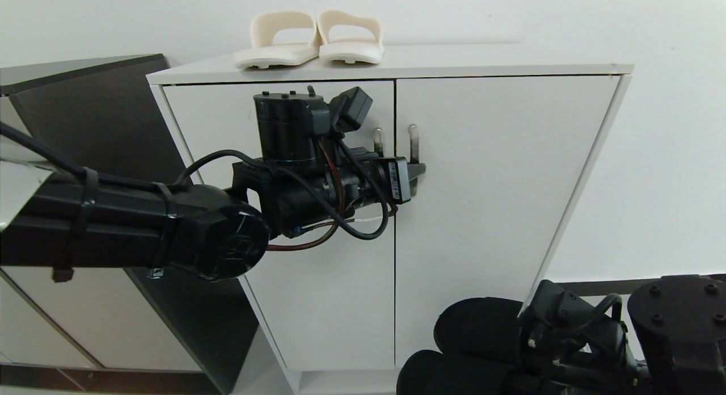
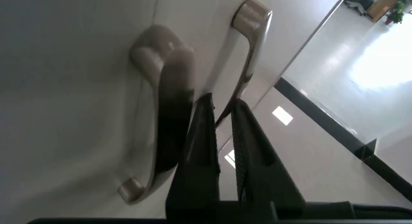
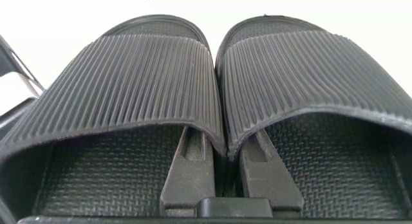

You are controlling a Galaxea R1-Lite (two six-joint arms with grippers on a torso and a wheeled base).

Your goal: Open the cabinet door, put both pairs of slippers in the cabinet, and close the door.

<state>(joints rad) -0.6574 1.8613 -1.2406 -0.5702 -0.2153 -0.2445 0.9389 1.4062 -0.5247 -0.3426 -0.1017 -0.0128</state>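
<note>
A white wall backs the white cabinet (image 1: 488,213), both doors closed. The left end effector (image 2: 222,124), fingers narrow, seems to pinch the right door handle (image 2: 248,44). The cream slippers (image 1: 315,40) sit on the cabinet top above it. The right end effector (image 3: 224,163) clamps the black slippers (image 3: 154,82) by their adjoining straps.

You're looking at a smooth, matt white cabinet (image 1: 499,185) with satin metal handles (image 2: 161,76). The cream slippers (image 1: 312,37) look like smooth matt foam; the black slippers (image 3: 212,82) have ribbed rubbery straps (image 3: 141,89) and pebbled footbeds (image 3: 96,166).
</note>
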